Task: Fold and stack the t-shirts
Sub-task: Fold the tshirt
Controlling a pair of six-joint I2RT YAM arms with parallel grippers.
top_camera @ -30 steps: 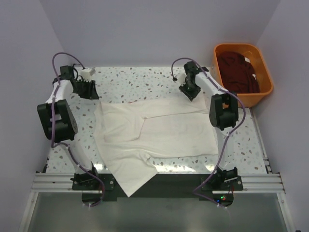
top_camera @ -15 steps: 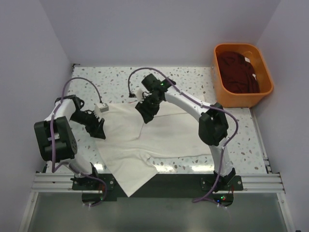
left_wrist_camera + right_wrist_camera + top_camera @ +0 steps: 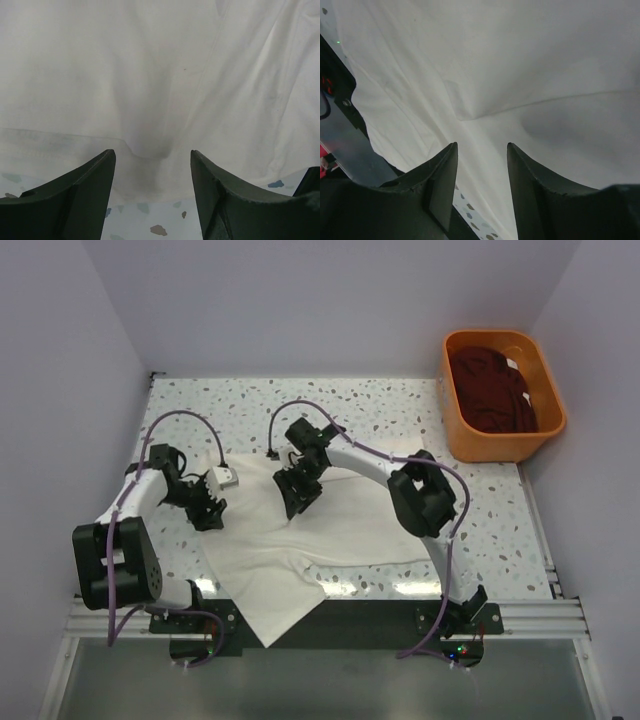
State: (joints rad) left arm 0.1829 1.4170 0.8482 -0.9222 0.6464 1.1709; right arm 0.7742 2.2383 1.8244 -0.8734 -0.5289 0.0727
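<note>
A cream-white t-shirt (image 3: 340,525) lies spread on the speckled table (image 3: 400,405), one part hanging over the near edge. It fills the left wrist view (image 3: 160,75) and the right wrist view (image 3: 520,65). My left gripper (image 3: 207,512) is open at the shirt's left edge, its fingers (image 3: 85,195) on either side of the hem. My right gripper (image 3: 297,500) is open low over the shirt's middle, fingers (image 3: 437,190) apart above a fold. A dark maroon t-shirt (image 3: 495,390) lies crumpled in the orange tub (image 3: 455,410).
The orange tub stands at the back right corner beside the table. Lilac walls close in the back and both sides. The metal rail (image 3: 330,615) with the arm bases runs along the near edge.
Both arms swung in from the far corners and came down onto the white shirt: the left to its left edge, the right to its middle. The shirt has hardly shifted.
</note>
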